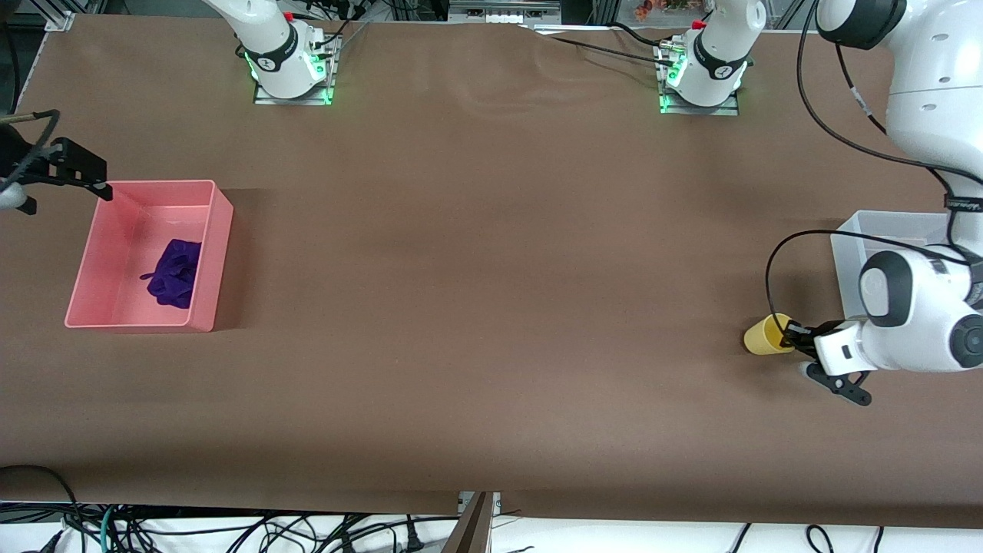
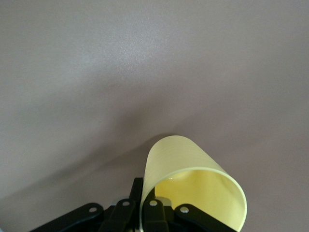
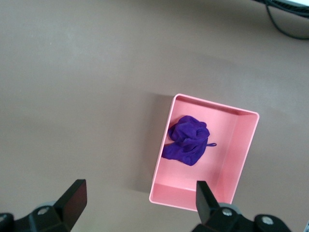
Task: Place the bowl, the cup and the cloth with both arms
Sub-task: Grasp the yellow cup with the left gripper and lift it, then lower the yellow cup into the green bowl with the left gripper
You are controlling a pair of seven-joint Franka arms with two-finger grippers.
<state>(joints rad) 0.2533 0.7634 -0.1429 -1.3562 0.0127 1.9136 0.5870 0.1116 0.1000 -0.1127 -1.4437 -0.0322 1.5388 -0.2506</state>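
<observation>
I've got the left gripper [image 2: 153, 203] pinching the yellow cup [image 1: 765, 335] by its rim: light, slick plastic, easily squashed. At nine o'clock on the table, the right gripper [image 3: 140, 200] hangs spread wide over the pink bin [image 1: 213, 257], where the limp cloth [image 1: 175, 273] lies.

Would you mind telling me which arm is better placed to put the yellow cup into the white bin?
The left. The left gripper is shut on the cup, close to the white bin. The right gripper is open over the table's other end, by the pink bin holding the cloth.
</observation>
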